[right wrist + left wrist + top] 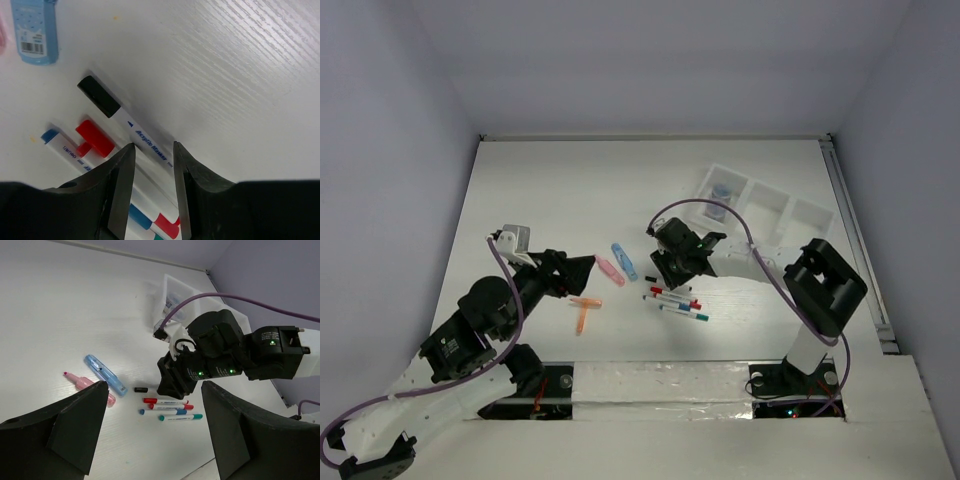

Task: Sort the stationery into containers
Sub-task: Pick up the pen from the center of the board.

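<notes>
1. The black-capped pen (127, 122) lies flat on the white table (570, 190), near the middle and towards the right arm. It is thin, with a white barrel printed "Acrylic Marker" and a black cap.
2. The right gripper (153, 160) is down over this pen, with its fingers (122, 190) on either side of the barrel. They are a narrow gap apart, and a sliver of table shows between one finger and the barrel, so it is not clamped.
3. Just beside it lie more thin white pens, among them a red-capped pen (95, 137), a blue-capped pen (60, 142) and a teal-capped pen (180, 417). They lie roughly parallel and close together.
4. A chunky blue highlighter (105, 374) and a pink highlighter (90, 386) lie side by side, left of the pens.
5. Two orange pieces (585, 310) lie crossed in a T, nearer the left arm.
6. The left gripper (154, 385) hangs above the table with its fingers wide apart and nothing between them.
7. The translucent white tray (750, 200) sits at the far right of the table. A bluish-grey disc (721, 192) lies in its leftmost compartment.
</notes>
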Available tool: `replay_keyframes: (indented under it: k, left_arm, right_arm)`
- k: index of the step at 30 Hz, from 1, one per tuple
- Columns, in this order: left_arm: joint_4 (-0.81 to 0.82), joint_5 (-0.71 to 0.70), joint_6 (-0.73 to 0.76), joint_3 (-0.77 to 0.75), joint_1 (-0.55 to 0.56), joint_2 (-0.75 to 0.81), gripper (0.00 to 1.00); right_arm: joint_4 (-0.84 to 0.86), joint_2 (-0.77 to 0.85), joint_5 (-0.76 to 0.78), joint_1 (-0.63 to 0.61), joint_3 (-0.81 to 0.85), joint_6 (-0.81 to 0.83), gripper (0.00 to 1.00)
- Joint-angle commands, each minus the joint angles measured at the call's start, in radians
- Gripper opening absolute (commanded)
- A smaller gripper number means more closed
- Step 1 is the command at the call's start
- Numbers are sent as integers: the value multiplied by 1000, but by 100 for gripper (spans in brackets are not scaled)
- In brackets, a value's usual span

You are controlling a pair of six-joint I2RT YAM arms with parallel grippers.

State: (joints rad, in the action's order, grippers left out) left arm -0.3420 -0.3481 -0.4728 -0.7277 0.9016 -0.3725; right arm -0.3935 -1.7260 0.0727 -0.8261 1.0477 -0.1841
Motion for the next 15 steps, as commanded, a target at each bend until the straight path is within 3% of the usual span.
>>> replay_keyframes:
  k: [1, 6, 12, 13, 15]
  left_arm:
    - [24, -5, -3, 8, -1, 14, 74]
    - [21, -3, -3, 8, -1, 14, 74]
    - [24, -2, -3, 10, -1, 15, 74]
    - [26, 1, -3, 11, -1, 15, 74]
    - [29, 3, -3, 13, -1, 12, 74]
  right_arm:
    - [-2, -40, 85, -7, 35, 0, 41]
    - [15, -101, 118, -7, 66, 0, 38]
    - [38, -115, 145, -7, 64, 3, 9]
    - [42, -110, 154, -7, 61, 2, 0]
    - [56, -74, 183, -7, 57, -2, 0]
